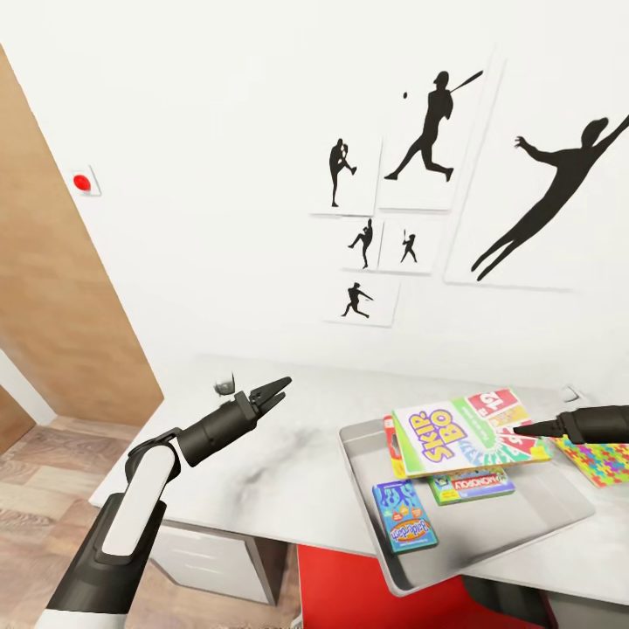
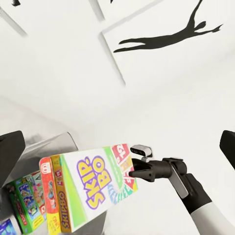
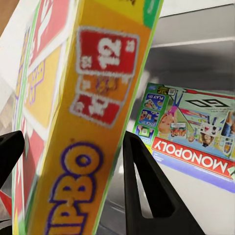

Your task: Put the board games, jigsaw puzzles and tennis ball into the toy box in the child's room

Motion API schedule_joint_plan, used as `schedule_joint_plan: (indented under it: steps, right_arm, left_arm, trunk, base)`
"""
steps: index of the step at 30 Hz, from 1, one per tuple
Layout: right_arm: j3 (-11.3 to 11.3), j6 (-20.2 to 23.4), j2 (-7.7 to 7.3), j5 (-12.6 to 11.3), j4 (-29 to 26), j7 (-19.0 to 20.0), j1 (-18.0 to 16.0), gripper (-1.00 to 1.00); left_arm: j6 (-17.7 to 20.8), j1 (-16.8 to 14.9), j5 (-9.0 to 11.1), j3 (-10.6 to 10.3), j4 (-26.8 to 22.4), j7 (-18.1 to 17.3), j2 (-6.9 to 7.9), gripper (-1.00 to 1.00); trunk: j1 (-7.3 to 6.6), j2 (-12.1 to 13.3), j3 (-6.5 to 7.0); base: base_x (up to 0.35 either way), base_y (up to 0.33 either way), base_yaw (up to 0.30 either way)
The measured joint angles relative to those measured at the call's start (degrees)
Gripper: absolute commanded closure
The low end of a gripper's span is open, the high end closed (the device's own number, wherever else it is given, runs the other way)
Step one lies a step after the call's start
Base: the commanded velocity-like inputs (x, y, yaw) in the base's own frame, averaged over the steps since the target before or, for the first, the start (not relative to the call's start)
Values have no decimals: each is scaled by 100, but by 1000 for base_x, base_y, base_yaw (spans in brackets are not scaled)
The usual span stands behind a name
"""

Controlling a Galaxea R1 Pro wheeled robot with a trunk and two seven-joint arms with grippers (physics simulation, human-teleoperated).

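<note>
Slim yellow-red-green Skip-Bo board game box (image 1: 467, 430) is pinched by right gripper (image 1: 517, 429) above pale grey toy box (image 1: 559, 511); left gripper (image 1: 275, 391) is held spread.

White wall (image 1: 218, 175) carries six black sports-silhouette pictures: batter (image 1: 437, 131), pitcher (image 1: 341, 170), large leaping figure (image 1: 559, 196), three smaller ones below. Small white plate with a red dot (image 1: 82, 182) is mounted near the brown door (image 1: 52, 288). Wood-plank floor (image 1: 44, 463) at lower left. Red surface (image 1: 367, 594) under the desk edge.
</note>
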Motion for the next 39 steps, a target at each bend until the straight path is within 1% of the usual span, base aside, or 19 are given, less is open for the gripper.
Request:
schedule_joint_plan:
  steps: [26, 29, 32, 33, 37, 39]
  right_arm:
    - [3, -20, 30, 20, -11, -47, -7, 100]
    - [4, -20, 35, 46, -11, -51, -8, 100]
    - [8, -19, 43, 142, -10, -69, -7, 100]
    - [6, -18, 44, 140, -11, -69, -8, 100]
    - [14, -19, 73, 304, -9, -182, -10, 100]
    - [13, -17, 89, 332, -13, -208, -12, 100]
  left_arm:
    - [2, 0, -2, 9, 0, 0, 2, -100]
    - [2, 0, -2, 9, 0, 0, 2, -100]
    - [2, 0, -1, 9, 0, 1, 2, -100]
    - [2, 0, -1, 9, 0, 0, 2, -100]
    - [2, 0, 1, 9, 0, 1, 4, -100]
    - [2, 0, 2, 9, 0, 0, 4, -100]
  trunk:
    - [0, 0, -230]
    - [0, 0, -258]
    - [0, 0, -286]
    - [0, 0, -295]
    - [0, 0, -332]
    - [0, -1, -351]
  base:
    - [0, 0, 0]
    - [0, 0, 0]
    - [0, 0, 0]
    - [0, 0, 0]
    - [0, 0, 0]
    - [0, 0, 0]
